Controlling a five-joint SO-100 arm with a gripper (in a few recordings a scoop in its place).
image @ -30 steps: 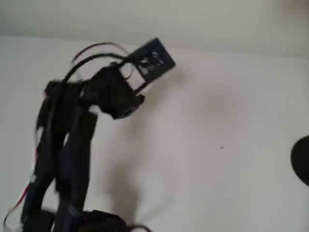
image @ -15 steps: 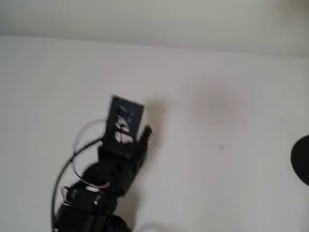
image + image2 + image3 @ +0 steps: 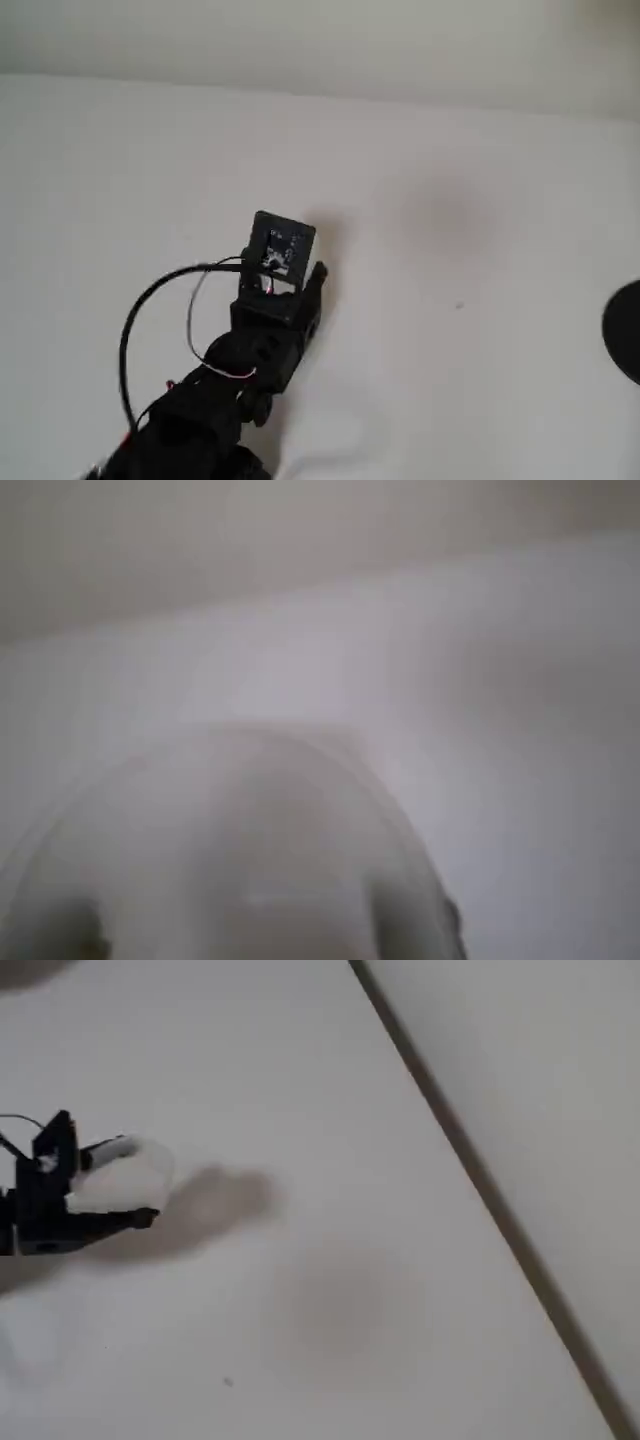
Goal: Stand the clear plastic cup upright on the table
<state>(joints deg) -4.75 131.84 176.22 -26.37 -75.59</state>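
- The pincer (image 3: 125, 1185) was clenched on the cup (image 3: 118, 1186), which sat between its fingers in the fixed view, held in the air above the table (image 3: 330, 1290) and lying roughly on its side rather than upright.
- In the wrist view the cup (image 3: 240, 860) showed as a blurred pale dome just ahead of the pincer, with the table (image 3: 520, 780) beyond it.
- In my judgement thin, slick plastic could slip or buckle under the squeeze, so the cup might pop out from between the fingers.
- Letting go while the cup was tilted would likely leave it toppled and rolling away from the pincer.
- In the overhead view the pincer (image 3: 305, 275) hid the cup below it, so its tilt was hard to judge.
- No brand, label or writing could be read anywhere.
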